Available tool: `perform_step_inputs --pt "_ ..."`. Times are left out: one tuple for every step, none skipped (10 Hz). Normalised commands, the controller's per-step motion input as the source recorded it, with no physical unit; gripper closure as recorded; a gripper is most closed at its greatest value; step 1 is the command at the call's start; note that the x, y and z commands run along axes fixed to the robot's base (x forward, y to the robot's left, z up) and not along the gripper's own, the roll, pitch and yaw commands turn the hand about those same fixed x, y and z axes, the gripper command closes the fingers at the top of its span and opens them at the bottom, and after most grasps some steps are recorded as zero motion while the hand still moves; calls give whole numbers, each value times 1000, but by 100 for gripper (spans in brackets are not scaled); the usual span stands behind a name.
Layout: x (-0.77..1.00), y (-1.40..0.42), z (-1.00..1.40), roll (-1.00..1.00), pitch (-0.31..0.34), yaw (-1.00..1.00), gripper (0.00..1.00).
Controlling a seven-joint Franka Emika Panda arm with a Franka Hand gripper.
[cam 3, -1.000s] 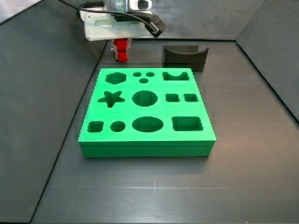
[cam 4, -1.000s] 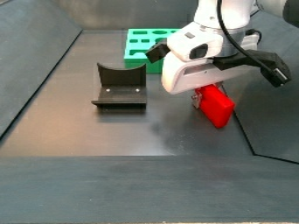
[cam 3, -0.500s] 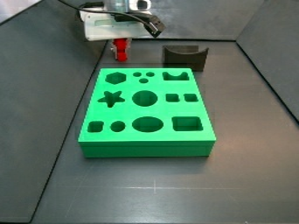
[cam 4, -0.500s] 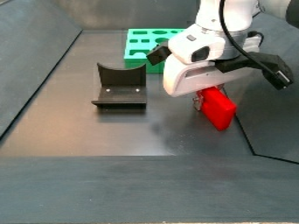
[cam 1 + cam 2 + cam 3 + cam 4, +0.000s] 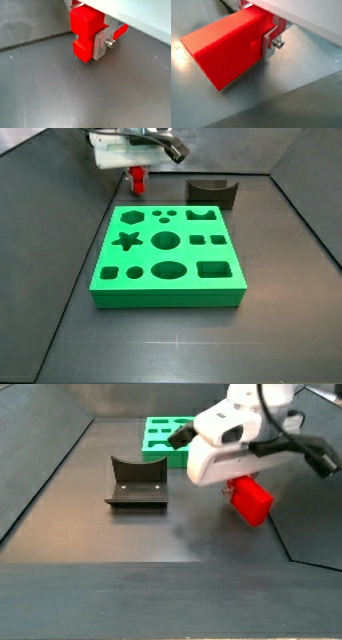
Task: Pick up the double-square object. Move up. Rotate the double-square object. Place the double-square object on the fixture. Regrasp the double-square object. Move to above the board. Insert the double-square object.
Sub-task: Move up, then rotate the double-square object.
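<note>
One red block held off the floor

One small bright red plastic double-square object (image 5: 250, 499) hangs clamped between the gripper (image 5: 245, 482) fingers (image 5: 103, 44), clear of the dark floor (image 5: 160, 534). At nine o'clock from it stands the dark L-shaped fixture (image 5: 136, 482). Beyond, at eleven o'clock, lies the large bright green board (image 5: 171, 433) with shaped cut-outs.

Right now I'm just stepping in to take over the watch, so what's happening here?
The gripper has its jaws shut on the red block and holds it clear of the floor, beside the fixture and behind the green board. The block hangs down from the jaws in both side views. Nothing sits on the fixture yet, and the board's cut-outs are all empty.
</note>
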Motion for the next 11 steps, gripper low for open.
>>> perform_step_inputs --pt "-14 7 572 17 51 -31 100" --pt "-15 10 397 37 61 -28 100" --pt "-19 11 215 60 65 -23 100" --pt "724 99 833 0 0 0 100" --pt "679 84 688 5 26 6 100" --pt "494 54 550 2 81 11 100" --pt "300 30 390 16 100 15 100" --pt "141 17 235 42 85 18 100" --pt "0 0 0 0 0 -1000 100" --pt "-6 -3 -26 0 0 -1000 100" --pt "0 3 -20 -2 -1 -1000 100"
